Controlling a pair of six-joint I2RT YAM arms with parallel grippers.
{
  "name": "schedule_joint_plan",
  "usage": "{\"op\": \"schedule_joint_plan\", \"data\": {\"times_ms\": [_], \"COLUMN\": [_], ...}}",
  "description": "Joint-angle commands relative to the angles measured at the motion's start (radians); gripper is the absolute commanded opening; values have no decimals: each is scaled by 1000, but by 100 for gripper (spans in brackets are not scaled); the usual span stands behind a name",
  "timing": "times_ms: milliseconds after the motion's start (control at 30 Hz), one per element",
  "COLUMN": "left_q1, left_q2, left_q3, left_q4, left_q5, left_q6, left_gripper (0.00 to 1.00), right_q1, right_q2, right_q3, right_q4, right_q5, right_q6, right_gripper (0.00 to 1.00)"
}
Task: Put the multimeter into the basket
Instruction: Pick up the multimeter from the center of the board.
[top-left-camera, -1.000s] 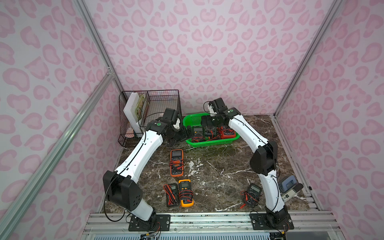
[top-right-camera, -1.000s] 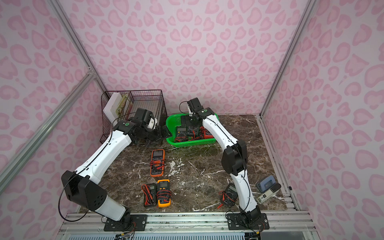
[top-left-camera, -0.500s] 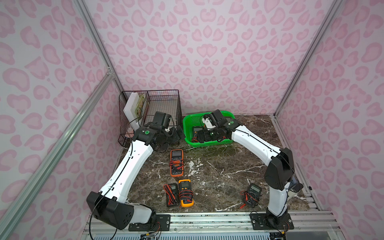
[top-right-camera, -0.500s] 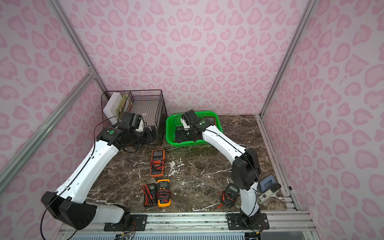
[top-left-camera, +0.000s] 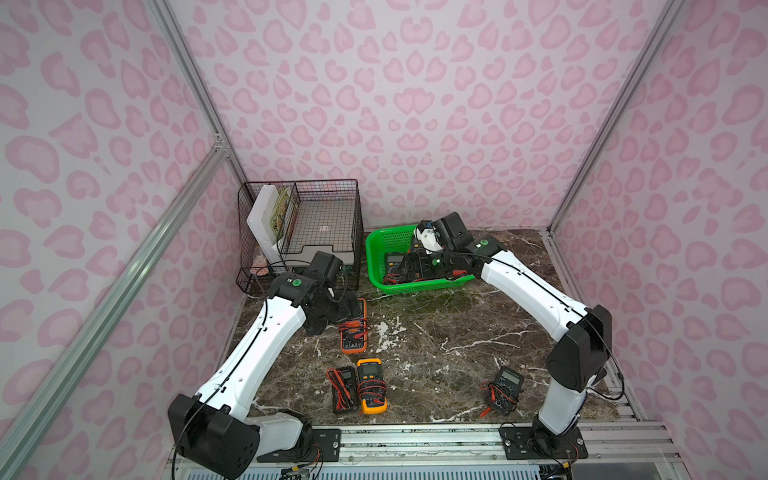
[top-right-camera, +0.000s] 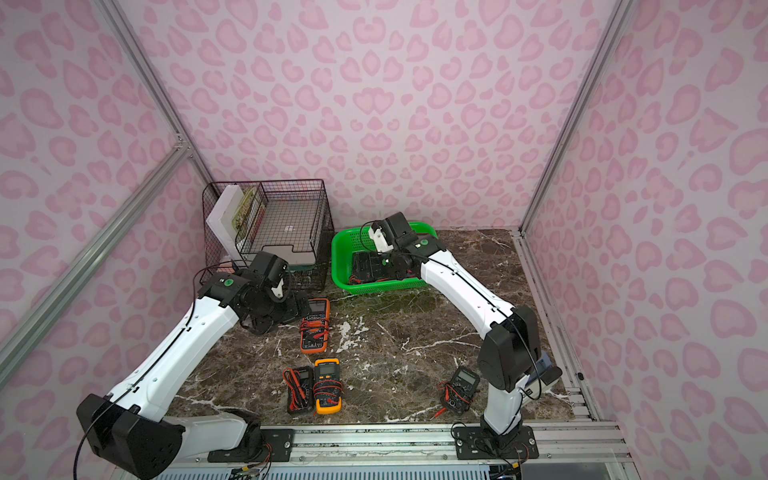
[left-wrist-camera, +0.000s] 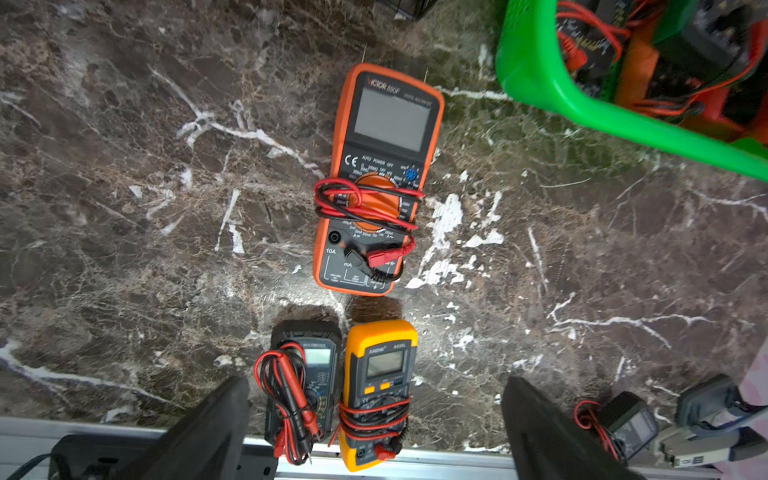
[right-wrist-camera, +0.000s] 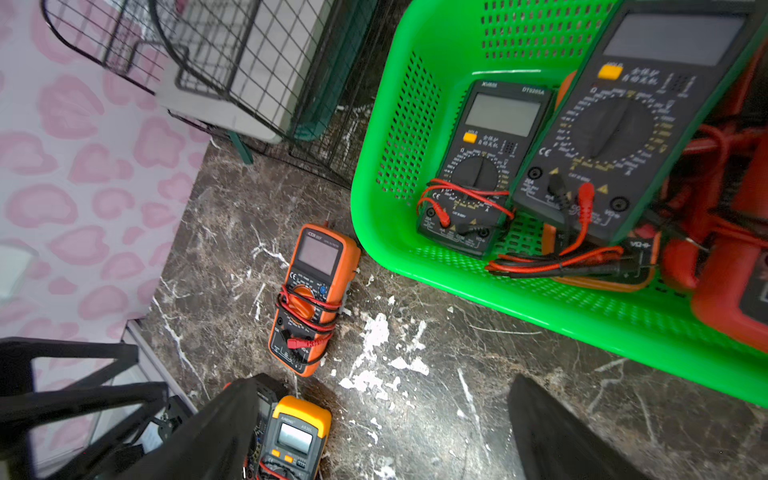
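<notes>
Left gripper (left-wrist-camera: 376, 384): jaws were spread wide, holding nothing, well above the orange multimeter (left-wrist-camera: 378, 178).
Right gripper (right-wrist-camera: 384, 384): jaws were spread wide, holding nothing, above the basket (right-wrist-camera: 374, 232).
Orange multimeter: lay flat on the counter (left-wrist-camera: 124, 166), outside the basket, near its corner, red and black leads (left-wrist-camera: 365, 208) wrapped round it.
Basket: contained two dark multimeters (right-wrist-camera: 482, 166), side by side.

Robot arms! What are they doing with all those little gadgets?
Two robot arms are putting multimeters into the green basket. Some meters already lie inside it. On the marble table wait an orange multimeter, a yellow multimeter, a black multimeter beside it and another black one farther off. Both grippers are open and empty: the left gripper hangs over the orange multimeter, the right gripper by the basket's edge.
</notes>
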Motion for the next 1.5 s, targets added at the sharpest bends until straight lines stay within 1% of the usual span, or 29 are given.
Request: {"op": "schedule_joint_plan", "data": {"times_ms": [0, 100, 267, 433, 633, 833, 967, 1200, 1467], "left_q1": [-19, -48, -88, -92, -92, -91, -88, -47, -3], "left_q2": [19, 78, 179, 234, 279, 308, 334, 377, 454], "left_q3": [-25, -30, -18, -27, -62, -120, -125, -153, -128], "left_q4": [-12, -10, -15, -11, 25, 110, 147, 219, 260], "left_q5": [-14, -33, -50, -65, -40, 7, 19, 42, 69], "left_q6": [45, 78, 142, 201, 250, 269, 285, 293, 320], "left_gripper": [99, 98, 99, 98, 99, 99, 98, 99, 99], "right_q1": [-22, -51, -115, -189, -248, -270, -273, -273, -273], "right_q2": [7, 31, 58, 71, 95, 79, 73, 72, 77], "right_q3": [69, 157, 280, 357, 448, 449, 447, 404, 358], "right_q4": [-45, -111, -163, -164, -181, -147, -135, -88, -19], "right_q5": [-47, -47, -85, -139, -170, -182, -182, -196, -216], "right_q6": [52, 75, 121, 182, 242, 293, 320, 359, 396], "right_gripper": [99, 99, 99, 99, 99, 99, 99, 99, 99]}}
